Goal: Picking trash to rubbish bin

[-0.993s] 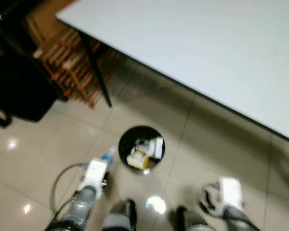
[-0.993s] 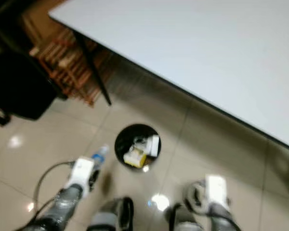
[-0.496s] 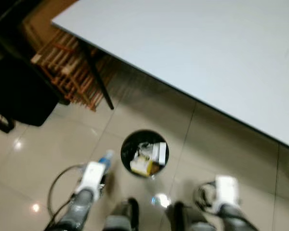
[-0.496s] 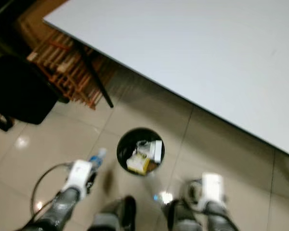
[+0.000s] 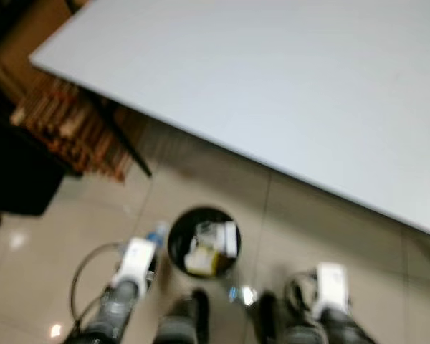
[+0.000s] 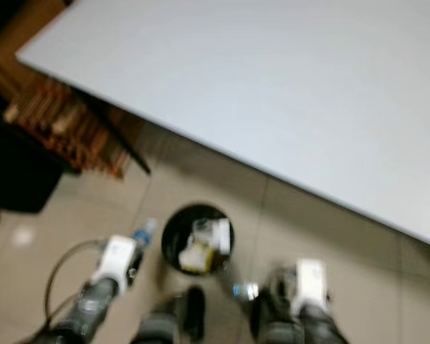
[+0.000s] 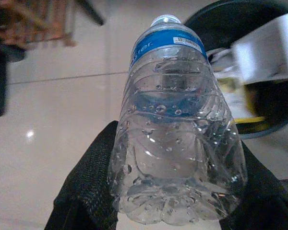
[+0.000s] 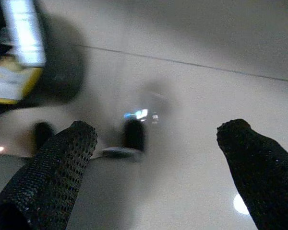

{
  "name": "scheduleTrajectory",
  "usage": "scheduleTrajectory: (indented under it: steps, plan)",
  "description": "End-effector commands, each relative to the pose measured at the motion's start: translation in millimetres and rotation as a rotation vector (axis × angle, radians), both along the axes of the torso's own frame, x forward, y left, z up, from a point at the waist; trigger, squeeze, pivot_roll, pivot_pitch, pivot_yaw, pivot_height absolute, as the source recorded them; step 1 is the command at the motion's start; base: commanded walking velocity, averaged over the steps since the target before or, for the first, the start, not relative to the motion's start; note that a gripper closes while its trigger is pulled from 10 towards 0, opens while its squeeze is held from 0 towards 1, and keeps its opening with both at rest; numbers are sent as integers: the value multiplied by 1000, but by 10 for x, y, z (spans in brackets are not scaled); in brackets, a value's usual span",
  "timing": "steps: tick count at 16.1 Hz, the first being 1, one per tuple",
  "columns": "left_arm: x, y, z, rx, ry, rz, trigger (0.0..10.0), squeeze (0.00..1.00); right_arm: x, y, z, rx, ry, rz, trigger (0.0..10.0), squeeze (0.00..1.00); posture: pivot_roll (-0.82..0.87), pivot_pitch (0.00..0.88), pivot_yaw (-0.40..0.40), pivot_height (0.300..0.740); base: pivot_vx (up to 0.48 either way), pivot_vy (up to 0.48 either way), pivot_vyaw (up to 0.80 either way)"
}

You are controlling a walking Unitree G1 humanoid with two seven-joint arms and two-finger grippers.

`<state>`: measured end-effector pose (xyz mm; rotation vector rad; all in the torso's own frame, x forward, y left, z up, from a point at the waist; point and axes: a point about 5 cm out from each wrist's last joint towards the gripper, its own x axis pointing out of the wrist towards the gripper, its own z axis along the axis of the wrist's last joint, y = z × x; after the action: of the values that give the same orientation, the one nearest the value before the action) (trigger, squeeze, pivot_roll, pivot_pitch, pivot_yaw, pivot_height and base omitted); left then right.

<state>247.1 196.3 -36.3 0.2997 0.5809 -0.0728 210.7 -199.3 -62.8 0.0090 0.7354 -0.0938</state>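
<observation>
Holding: my left gripper [image 7: 175,211] clamps the bottle [image 7: 175,129] by its base, cap forward, ready to tip out.
Bottle position: just beside the bin [image 5: 203,241], not yet over it.
Bin: on the floor by the table [image 5: 287,93], already holding trash.
Right gripper [image 8: 168,163]: fingers spread, empty, low over the tiles.

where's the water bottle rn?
The water bottle is clamped in the left gripper, low on the robot's left, just beside the black rubbish bin on the floor.

Blurred head views down—bin [image 5: 203,242] apparently shared.
</observation>
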Motion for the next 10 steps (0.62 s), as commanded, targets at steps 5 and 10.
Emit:
scheduleTrajectory:
  steps: [5, 10]
  plan:
    - [-103, -35, -85, -9, 42, -6, 10000, 0, -134, -97, -70, -8, 60, -22, 10000, 0, 59, 313, 120, 740, 281, 0, -228]
    - [-96, -33, -75, -14, 31, -4, 10000, 0, -122, -96, -62, -20, 53, -21, 10000, 0, 64, 320, 123, 740, 107, 0, -148]
